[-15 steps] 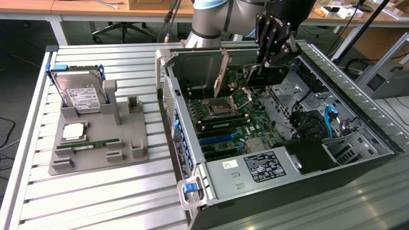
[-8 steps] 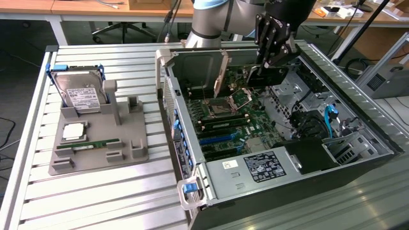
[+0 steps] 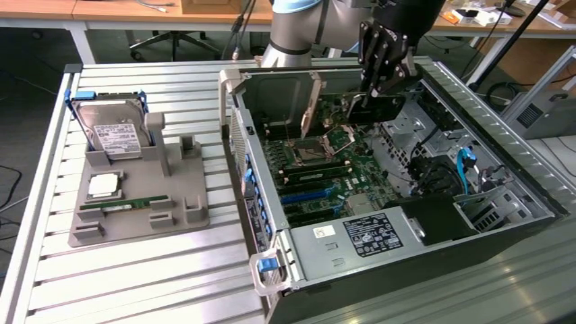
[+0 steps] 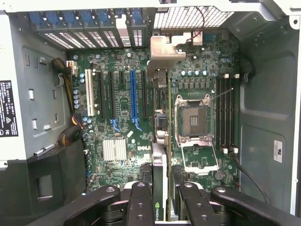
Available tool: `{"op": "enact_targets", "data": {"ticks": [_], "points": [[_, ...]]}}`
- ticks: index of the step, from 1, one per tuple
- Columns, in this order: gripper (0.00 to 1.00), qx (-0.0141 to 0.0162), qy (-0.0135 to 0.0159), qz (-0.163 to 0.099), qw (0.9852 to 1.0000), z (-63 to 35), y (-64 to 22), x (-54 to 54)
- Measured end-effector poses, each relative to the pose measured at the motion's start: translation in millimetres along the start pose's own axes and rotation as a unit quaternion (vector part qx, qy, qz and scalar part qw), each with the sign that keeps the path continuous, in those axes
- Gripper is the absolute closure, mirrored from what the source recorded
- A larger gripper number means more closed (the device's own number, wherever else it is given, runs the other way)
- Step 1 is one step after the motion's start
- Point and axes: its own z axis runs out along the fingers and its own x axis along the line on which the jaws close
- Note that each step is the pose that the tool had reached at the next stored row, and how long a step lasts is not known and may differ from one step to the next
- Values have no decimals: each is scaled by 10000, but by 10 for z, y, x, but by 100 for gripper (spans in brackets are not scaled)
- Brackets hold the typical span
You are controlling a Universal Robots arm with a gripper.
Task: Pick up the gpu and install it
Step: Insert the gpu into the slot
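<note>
My gripper [image 3: 385, 88] hangs over the open computer case [image 3: 504, 223], shut on the gpu [image 3: 376, 108], a dark flat card held on edge above the motherboard [image 3: 347, 165]. In the wrist view the gpu [image 4: 161, 155] runs edge-on between my fingers [image 4: 141, 200], and its silver end bracket [image 4: 164, 49] reaches toward the case's rear slot openings. The card sits between the blue expansion slot [image 4: 133, 94] and the open CPU socket [image 4: 195, 122], above the board. I cannot tell whether it touches a slot.
A grey holder tray [image 3: 180, 216] on the slatted table in the exterior view's left carries a silver hard drive [image 3: 117, 131], a CPU chip [image 3: 104, 183] and a green RAM stick [image 3: 126, 202]. The power supply [image 3: 369, 236] and cables [image 3: 463, 169] crowd the case.
</note>
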Motion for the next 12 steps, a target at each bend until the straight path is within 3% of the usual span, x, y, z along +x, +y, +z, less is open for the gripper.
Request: {"op": "enact_targets", "data": {"ticks": [12], "points": [[73,0,0,-1,10000,31,1,1]]}}
